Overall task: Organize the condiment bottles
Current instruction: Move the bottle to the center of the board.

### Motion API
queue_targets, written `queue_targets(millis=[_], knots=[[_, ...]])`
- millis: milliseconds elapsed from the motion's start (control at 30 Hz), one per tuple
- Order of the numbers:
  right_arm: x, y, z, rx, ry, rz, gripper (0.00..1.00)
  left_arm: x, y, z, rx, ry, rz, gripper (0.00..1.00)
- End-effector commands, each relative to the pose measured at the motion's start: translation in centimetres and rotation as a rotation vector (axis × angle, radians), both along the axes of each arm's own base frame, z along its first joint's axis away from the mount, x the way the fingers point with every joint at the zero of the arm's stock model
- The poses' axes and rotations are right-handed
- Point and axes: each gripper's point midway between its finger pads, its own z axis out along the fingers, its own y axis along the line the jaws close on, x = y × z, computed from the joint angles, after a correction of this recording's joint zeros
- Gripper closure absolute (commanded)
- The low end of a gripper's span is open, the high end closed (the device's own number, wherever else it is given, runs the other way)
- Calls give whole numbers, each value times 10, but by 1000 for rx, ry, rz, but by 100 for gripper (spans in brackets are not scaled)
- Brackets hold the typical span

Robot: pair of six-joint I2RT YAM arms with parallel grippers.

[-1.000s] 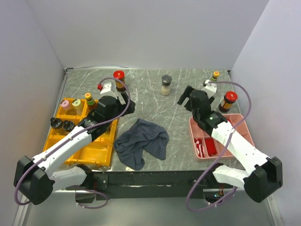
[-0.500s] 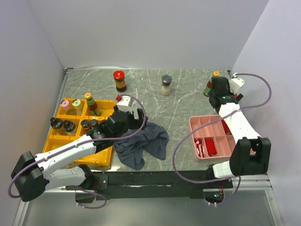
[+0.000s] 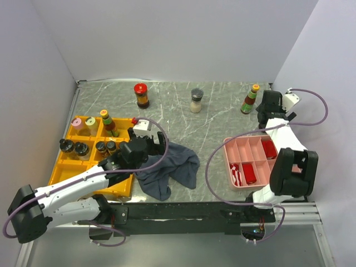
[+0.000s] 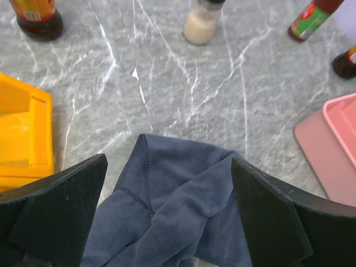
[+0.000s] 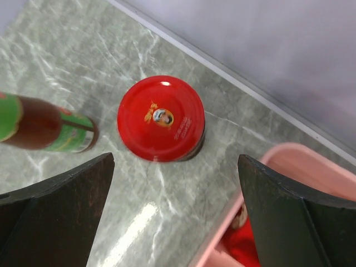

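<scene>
My left gripper (image 3: 160, 146) is open and empty, well above the dark cloth (image 4: 178, 206). My right gripper (image 3: 266, 113) is open, with a red-capped jar (image 5: 161, 118) standing just beyond its fingertips; my arm hides that jar in the top view. An orange-capped sauce bottle (image 3: 250, 99), a grey-capped spice jar (image 3: 196, 100) and a second red-capped jar (image 3: 141, 94) stand at the back. Pink-capped (image 3: 77, 123), pale-capped and several black-capped jars (image 3: 81, 148) sit in the yellow tray (image 3: 105, 181).
The pink tray (image 3: 233, 146) at the right holds red items and lies close to my right gripper. The cloth (image 3: 169, 167) lies at the front middle, against the yellow tray. Walls close the table at the back and both sides.
My left gripper moved a little towards the front, over the cloth. My right arm swung from the pink tray to the back right corner. Two more black-capped jars show in the yellow tray.
</scene>
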Motion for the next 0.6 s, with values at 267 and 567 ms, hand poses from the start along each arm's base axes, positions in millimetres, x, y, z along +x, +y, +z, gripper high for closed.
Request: queue_targets(millis=[267,567], knots=[[35,-23,-8,-34,-20,74,3,4,17,25,-60,-100,80,1],[49,-23,-17,-40,-7,144,10,4,31,29,-59,-116,134,1]])
